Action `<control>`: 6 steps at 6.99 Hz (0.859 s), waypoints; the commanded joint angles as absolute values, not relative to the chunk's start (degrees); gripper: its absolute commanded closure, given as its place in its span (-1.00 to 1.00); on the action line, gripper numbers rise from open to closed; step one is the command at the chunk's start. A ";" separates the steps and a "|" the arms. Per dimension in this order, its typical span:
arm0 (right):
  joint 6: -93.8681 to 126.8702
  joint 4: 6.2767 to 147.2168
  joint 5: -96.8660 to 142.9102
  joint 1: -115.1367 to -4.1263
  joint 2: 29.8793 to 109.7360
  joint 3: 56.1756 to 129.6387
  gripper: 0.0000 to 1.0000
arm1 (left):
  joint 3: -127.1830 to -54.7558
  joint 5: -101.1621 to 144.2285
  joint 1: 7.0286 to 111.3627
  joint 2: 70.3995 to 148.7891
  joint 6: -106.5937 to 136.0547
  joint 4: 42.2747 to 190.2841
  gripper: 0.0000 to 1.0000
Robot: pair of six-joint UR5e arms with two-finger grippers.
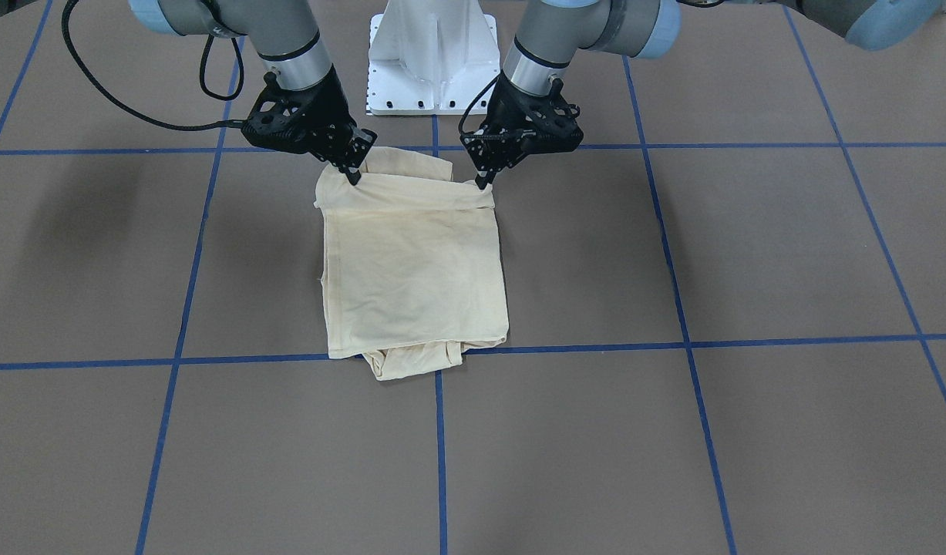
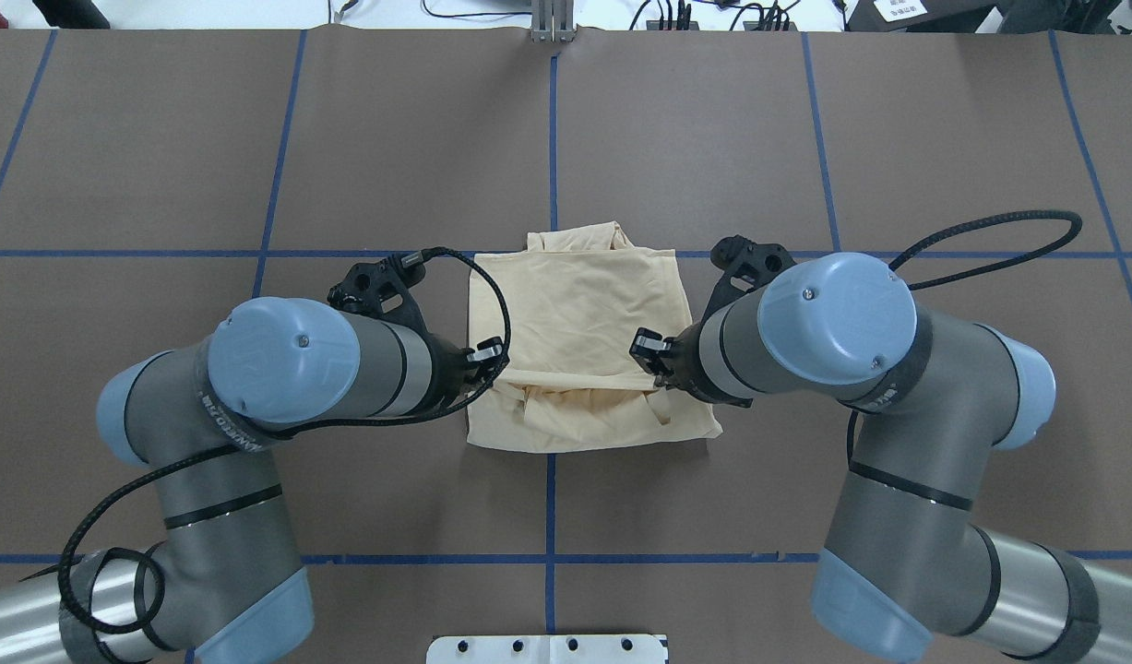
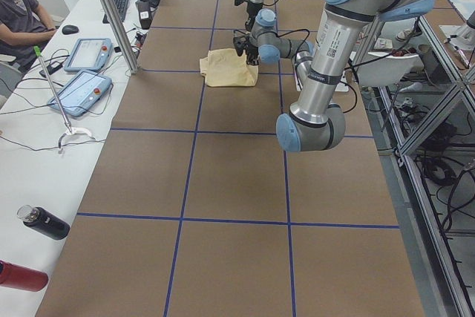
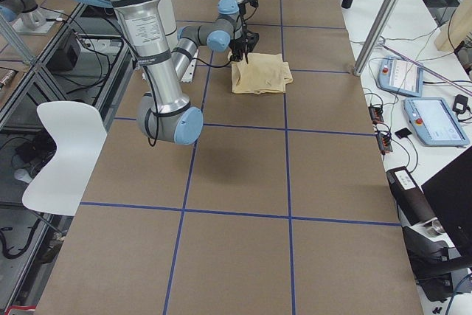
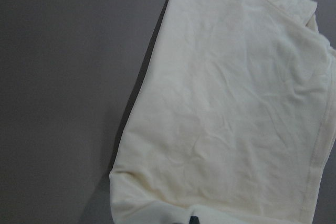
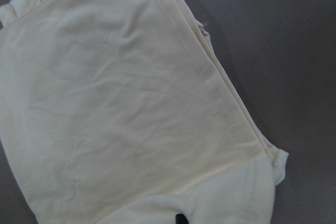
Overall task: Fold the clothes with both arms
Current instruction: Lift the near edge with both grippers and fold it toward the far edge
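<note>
Cream-yellow and folded into a rough rectangle, the T-shirt (image 1: 415,270) lies mid-table on the brown table (image 1: 750,247) in the front-facing view. One edge is close to the white pedestal base (image 1: 434,62), and a bunched bit of cloth pokes out at the far edge over a blue tape line (image 1: 596,344). The right gripper (image 1: 355,174) and the left gripper (image 1: 484,183) each sit on one corner of the edge nearest the robot, fingers drawn close together with fabric pinched between them. From overhead the T-shirt (image 2: 575,304) lies between the two arms, with the left gripper (image 2: 488,354) at its left edge and the right gripper (image 2: 648,349) over its right part. A doubled-over band of cloth runs between them, with rumpled layers on the robot's side. The exterior left view shows the T-shirt (image 3: 226,68) far up the table and a person (image 3: 22,12) seated at a white bench alongside; the grippers are too small there to judge. In the exterior right view the T-shirt (image 4: 262,75) lies far off, with the arms over its robot-side edge. The left wrist camera shows plain, lightly creased T-shirt (image 5: 231,108) cloth against the table (image 5: 58,77), with a dark fingertip (image 5: 192,220) at the bottom edge. The right wrist camera shows the T-shirt (image 6: 121,103) with a stitched hem and a dark fingertip (image 6: 180,219) on the fabric.
</note>
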State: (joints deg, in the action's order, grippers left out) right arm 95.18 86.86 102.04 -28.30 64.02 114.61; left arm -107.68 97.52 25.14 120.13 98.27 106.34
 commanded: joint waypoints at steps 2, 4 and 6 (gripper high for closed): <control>90.09 83.61 102.30 -34.18 57.76 101.82 1.00 | -99.94 97.56 29.52 122.61 97.47 113.64 1.00; 90.09 79.81 102.48 -36.11 56.08 96.70 1.00 | -99.84 97.56 30.93 122.61 97.56 113.21 1.00; 90.00 79.80 102.66 -37.26 52.67 93.10 1.00 | -98.53 97.47 31.64 123.48 97.65 113.73 1.00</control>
State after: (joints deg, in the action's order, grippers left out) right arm 90.04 80.00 102.54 -36.55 54.84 95.58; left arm -99.34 97.49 31.26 122.85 97.58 113.55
